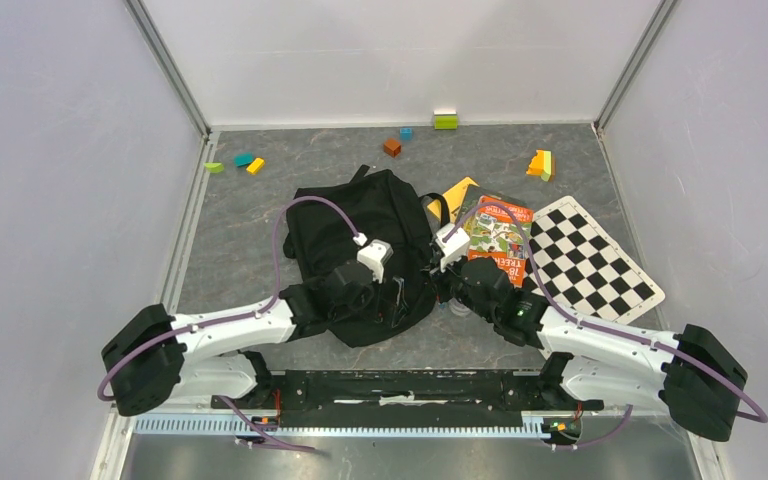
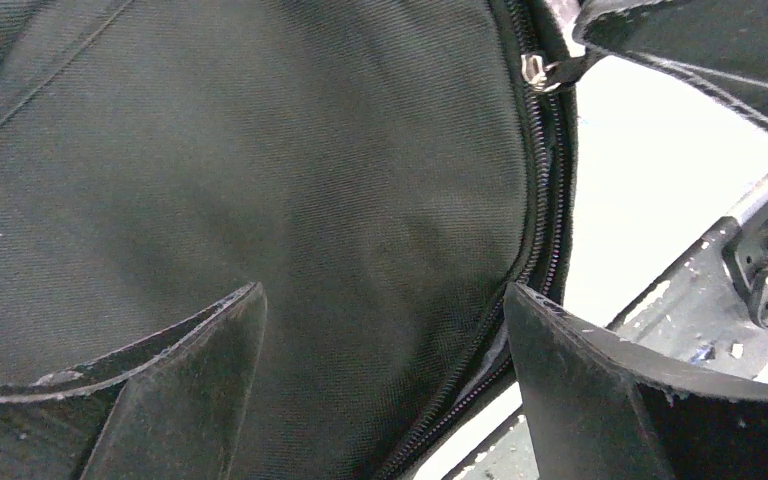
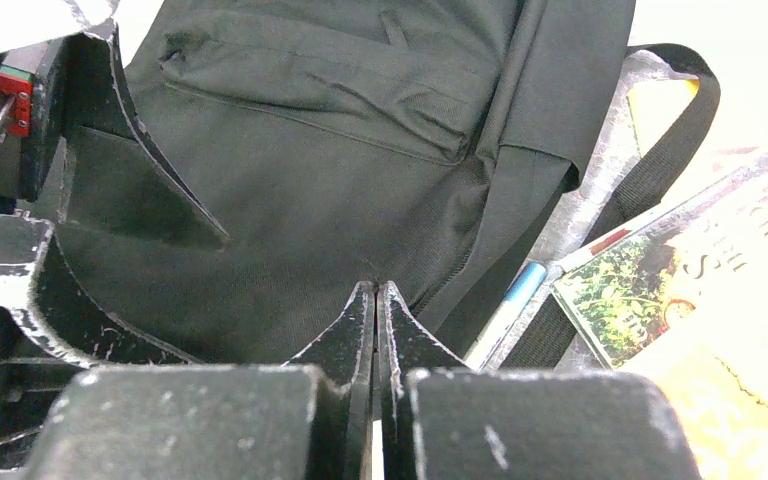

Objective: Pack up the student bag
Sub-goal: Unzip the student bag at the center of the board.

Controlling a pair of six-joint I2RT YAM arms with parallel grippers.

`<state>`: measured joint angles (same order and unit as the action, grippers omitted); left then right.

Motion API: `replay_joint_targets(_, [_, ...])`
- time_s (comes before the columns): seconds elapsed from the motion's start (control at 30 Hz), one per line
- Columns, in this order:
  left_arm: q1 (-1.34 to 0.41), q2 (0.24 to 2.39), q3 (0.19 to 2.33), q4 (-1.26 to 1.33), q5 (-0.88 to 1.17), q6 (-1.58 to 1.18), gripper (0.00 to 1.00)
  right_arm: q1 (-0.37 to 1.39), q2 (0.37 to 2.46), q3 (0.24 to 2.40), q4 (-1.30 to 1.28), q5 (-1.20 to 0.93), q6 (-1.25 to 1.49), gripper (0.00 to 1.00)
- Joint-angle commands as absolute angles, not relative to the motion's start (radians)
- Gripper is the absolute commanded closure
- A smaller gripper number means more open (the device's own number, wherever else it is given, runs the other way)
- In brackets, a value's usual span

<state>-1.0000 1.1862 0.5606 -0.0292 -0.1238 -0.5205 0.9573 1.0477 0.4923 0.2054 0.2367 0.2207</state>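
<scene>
Over on the left, the surface (image 1: 230,240) is bare from the wall to the one student bag (image 1: 355,235), which lies flat mid-surface. The left claw (image 2: 385,300) hangs over the bag's near zipper edge, jaws wide apart, gripping nothing. The right claw (image 3: 375,300) sits by the bag's right edge, fingers pressed together. Right of that it's crowded: one flat orange thing (image 1: 457,192), two overlapping books (image 1: 500,238), one checkered board (image 1: 595,265). About seven small blocks (image 1: 392,147) dot the far strip.

grey marbled tabletop (image 1: 260,215), plain white back wall (image 1: 400,50), white side panels (image 1: 50,150) left and right, aluminium corner posts (image 1: 168,65), ribbed metal rail (image 1: 360,426) at near edge, even diffuse light
</scene>
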Motion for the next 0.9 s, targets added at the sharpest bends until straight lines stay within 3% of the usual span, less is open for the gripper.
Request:
replay_joint_targets(0.0, [-0.999, 1.194, 0.574, 0.067, -0.047, -0.477, 0.06, 0.956, 1.024, 0.479, 0.232, 0.247, 0.239, 1.00])
replay_joint_targets(0.23, [-1.000, 1.223, 0.548, 0.132, 0.028, -0.475, 0.06, 0.956, 1.023, 0.476, 0.242, 0.238, 0.247, 1.00])
replay_joint_targets(0.53, [-1.006, 1.309, 0.563, 0.098, -0.210, -0.458, 0.11, 0.956, 1.001, 0.451, 0.250, 0.239, 0.266, 1.00])
replay_joint_targets(0.77, [-1.019, 1.324, 0.567, 0.120, -0.297, -0.436, 0.36, 0.957, 0.999, 0.431, 0.268, 0.246, 0.286, 1.00])
replay_joint_targets(0.87, [-1.021, 1.321, 0.564, 0.135, -0.238, -0.419, 0.55, 0.956, 1.010, 0.438, 0.273, 0.262, 0.287, 1.00])
